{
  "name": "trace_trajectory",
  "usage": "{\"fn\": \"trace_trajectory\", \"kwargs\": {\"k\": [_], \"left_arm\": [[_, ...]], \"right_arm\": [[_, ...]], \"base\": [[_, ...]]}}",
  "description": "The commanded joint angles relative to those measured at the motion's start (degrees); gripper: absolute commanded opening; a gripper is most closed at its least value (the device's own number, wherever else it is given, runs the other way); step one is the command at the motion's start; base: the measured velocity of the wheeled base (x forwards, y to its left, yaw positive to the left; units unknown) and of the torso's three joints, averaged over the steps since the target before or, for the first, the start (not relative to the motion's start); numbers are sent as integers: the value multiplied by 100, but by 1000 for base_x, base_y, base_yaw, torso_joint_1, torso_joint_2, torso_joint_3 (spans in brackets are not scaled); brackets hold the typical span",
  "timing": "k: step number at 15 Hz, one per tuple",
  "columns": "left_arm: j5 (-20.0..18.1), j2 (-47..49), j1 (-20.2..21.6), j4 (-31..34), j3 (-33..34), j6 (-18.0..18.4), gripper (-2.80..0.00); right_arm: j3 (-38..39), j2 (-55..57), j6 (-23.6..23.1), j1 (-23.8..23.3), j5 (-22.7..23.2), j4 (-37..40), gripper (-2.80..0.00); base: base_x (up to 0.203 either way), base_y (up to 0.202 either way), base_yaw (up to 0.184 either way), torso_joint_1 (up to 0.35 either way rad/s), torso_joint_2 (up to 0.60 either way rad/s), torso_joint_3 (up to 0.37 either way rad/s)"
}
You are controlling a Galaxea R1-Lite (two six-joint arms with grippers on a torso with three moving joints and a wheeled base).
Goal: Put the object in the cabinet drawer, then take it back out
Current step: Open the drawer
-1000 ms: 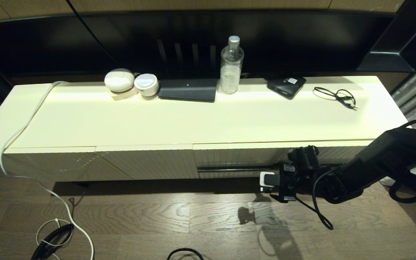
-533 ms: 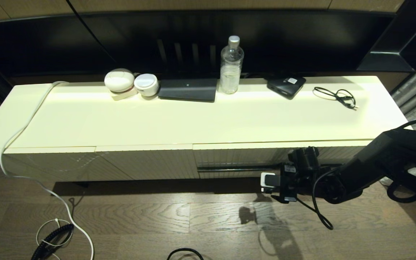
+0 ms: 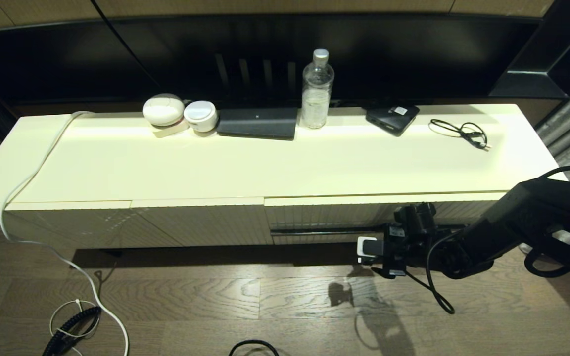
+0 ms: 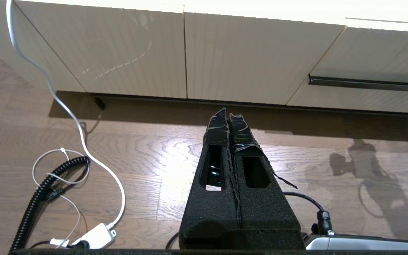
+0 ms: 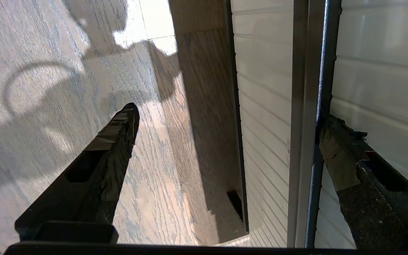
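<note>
One finger of my wide-spread right gripper (image 5: 225,120) touches the ribbed cream-white drawer's (image 5: 260,106) dark handle slot (image 3: 324,231), which runs sideways; nothing gripped.

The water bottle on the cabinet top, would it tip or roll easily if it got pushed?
Probably tippy: the water bottle stands tall and narrow on the cabinet top. It looks like clear, thin plastic, so likely light. Once on its round side, it would likely roll.

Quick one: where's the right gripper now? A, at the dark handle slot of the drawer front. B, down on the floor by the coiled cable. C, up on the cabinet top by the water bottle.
A: the right gripper is open at the drawer front, one finger at the handle slot.
</note>
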Motion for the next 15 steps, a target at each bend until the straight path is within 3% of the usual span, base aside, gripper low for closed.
{"fn": "trace_trajectory", "kwargs": {"k": [1,6,10,15], "left_arm": [[2,-9,-1,-2,0,-7,-280],[2,-9,-1,-2,0,-7,-280],[2,-9,-1,-2,0,-7,-280],[2,-9,-1,-2,0,-7,-280]], "right_arm": [[-110,-24,-39,-13,10,-26,0],[225,-5,-39,-19,-26,-25,0],[585,194,-22,-21,-15,-725,0],[1114,-2,22,-11,23,-762,0]], "base": [[0,0,0,0,0,0],[0,0,0,0,0,0],[0,0,0,0,0,0],[0,0,0,0,0,0]]}}
